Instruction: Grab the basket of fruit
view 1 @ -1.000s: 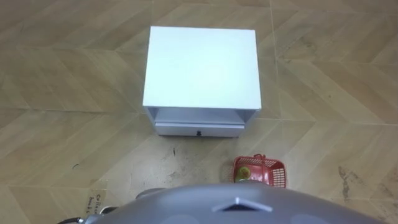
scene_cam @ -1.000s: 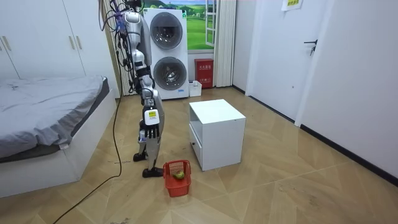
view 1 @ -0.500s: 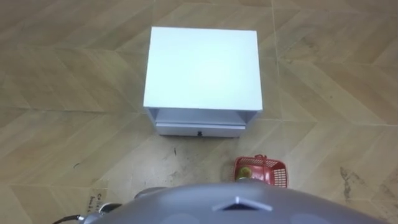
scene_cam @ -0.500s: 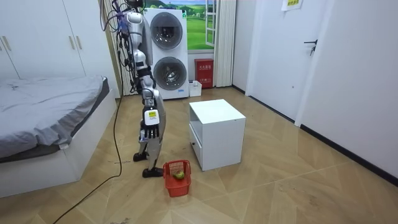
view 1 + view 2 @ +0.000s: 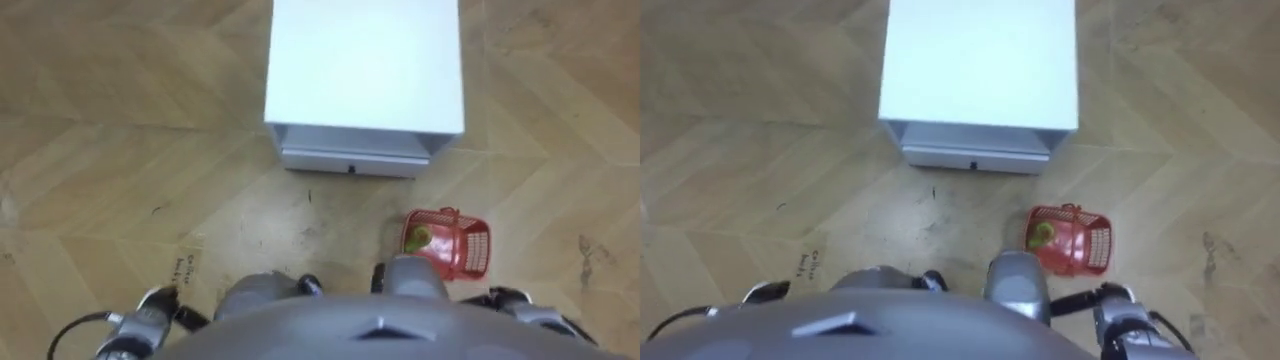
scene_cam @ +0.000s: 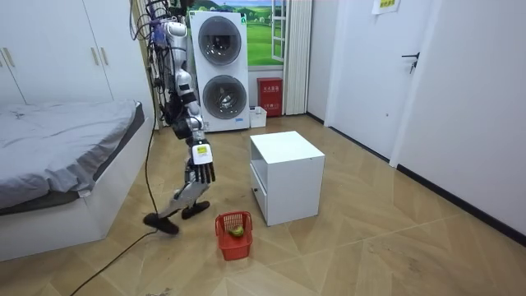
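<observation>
Fingers slack; right hand well apart from fruit basket rim.

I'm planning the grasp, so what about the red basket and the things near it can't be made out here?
Green fruit in the red plastic basket: too unclear in all views to name.
Basket's handle: blurred in the eye views, tiny in the room view.
White square cabinet: far edge cut off by the eye views' top edge.
</observation>
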Robot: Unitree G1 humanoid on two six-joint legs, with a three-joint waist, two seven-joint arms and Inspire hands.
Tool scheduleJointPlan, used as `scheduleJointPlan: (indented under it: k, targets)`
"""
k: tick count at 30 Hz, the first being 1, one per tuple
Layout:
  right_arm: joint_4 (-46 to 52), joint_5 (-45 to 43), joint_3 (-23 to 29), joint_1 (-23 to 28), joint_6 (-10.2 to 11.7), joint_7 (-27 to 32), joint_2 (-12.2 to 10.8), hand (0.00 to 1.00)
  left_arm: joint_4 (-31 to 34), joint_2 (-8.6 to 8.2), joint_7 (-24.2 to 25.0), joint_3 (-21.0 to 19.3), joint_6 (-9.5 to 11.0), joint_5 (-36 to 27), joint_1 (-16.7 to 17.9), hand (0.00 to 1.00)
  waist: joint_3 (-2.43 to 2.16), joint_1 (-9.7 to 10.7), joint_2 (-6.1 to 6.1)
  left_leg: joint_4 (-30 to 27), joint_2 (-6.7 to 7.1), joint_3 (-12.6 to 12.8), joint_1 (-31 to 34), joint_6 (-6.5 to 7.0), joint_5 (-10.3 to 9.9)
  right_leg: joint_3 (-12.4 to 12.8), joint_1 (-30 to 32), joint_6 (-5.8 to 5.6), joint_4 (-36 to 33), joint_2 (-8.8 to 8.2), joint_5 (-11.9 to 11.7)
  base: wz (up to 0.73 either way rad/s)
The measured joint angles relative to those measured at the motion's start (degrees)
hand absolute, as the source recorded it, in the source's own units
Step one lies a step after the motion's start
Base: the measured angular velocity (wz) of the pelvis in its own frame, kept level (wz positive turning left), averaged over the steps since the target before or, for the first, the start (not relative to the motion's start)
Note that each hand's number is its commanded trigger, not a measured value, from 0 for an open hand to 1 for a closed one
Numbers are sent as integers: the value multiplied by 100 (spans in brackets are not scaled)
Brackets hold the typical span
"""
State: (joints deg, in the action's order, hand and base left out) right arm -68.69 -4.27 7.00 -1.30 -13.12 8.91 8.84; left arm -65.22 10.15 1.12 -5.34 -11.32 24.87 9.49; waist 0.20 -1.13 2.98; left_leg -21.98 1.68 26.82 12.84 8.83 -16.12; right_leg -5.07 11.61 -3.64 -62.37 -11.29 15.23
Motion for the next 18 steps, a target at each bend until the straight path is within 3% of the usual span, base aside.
scheduleJointPlan:
  k: [2, 5, 6, 7, 8, 9, 10, 11, 12, 13, 14, 16, 18]
  targets:
    - [95, 57, -7, -332, 154, 98, 9, 0, -61, -9, -12, -1, 7, -102, -19, 0, -32, -43, 73, -366, -89, 81, 501, 47, -22, -56, -342, -11, 493, -143, -3, -18]
    - [149, 185, -18, -812, 408, 235, 19, 0, -133, 23, -182, 115, 83, -434, -386, 0, -21, -27, 66, -1261, -348, 63, 1597, 134, -75, -178, -859, -88, 1909, -261, -37, 7]
    - [170, 166, -14, -998, 502, 289, 17, 0, -131, 21, -276, 123, 155, -492, -538, 0, -10, -34, 60, -1746, -497, -1, 2044, 159, -97, -207, -925, -353, 2356, -272, 429, 0]
    - [189, 156, -14, -1065, 529, 305, 15, 0, -136, 20, -328, 120, 206, -548, -616, 0, -4, -59, 66, -1988, -534, -152, 2275, 154, -95, -266, -907, -367, 2439, -250, 735, -25]
    - [238, 142, -20, -1216, 597, 341, 12, 0, -159, 13, -381, 137, 261, -731, -684, 0, 19, -105, 63, -2381, -551, -581, 2658, 55, -44, -351, -796, -343, 2404, -229, 1195, -37]
    - [297, 147, -21, -1263, 617, 368, 8, 0, -178, 13, -393, 177, 273, -825, -684, 0, 23, -112, 34, -2554, -550, -833, 2828, -8, -14, -353, -700, -306, 2286, -188, 1370, -50]
    - [459, 171, -18, -1308, 621, 471, 1, 0, -273, 19, -435, 234, 284, -992, -684, 0, 58, -93, 14, -2879, -528, -1150, 3095, -107, 5, -336, -463, -275, 1839, -129, 1629, -25]
    - [623, 292, -15, -1303, 624, 618, 28, 0, -425, 39, -500, 383, 295, -1165, -715, 0, 73, -18, 2, -3162, -498, -1337, 3272, -259, -86, -311, -204, -242, 1188, -182, 1876, -8]
    - [685, 372, -10, -1305, 622, 696, 59, 0, -488, 47, -525, 452, 302, -1194, -745, 0, 75, 2, 0, -3335, -484, -1383, 3394, -264, -120, -294, -48, -213, 825, -221, 1995, 16]
    - [869, 413, -4, -1310, 620, 825, 139, 0, -616, 51, -563, 565, 348, -1197, -829, 0, 109, -2, 25, -3706, -482, -1456, 3680, -261, -245, -276, 344, -193, -12, -324, 2155, 28]
    - [1019, 423, -2, -1314, 659, 950, 232, 0, -736, 54, -581, 597, 415, -1214, -903, 0, 128, -1, 63, -4109, -481, -1490, 3981, -254, -388, -244, 752, -177, -902, -484, 2201, 32]
    - [1178, 478, 7, -1371, 762, 1088, 327, 0, -751, 64, -627, 642, 497, -1327, -923, 0, 131, -14, 71, -4721, -483, -1498, 4406, -178, -579, -178, 1252, -177, -1981, -650, 2201, 29]
    - [1198, 479, 10, -1569, 884, 1187, 351, 0, -824, 138, -720, 899, 558, -1426, -845, 0, 148, -30, 76, -5498, -408, -1474, 4801, -104, -877, 86, 1682, -177, -3167, -775, 2200, 24]
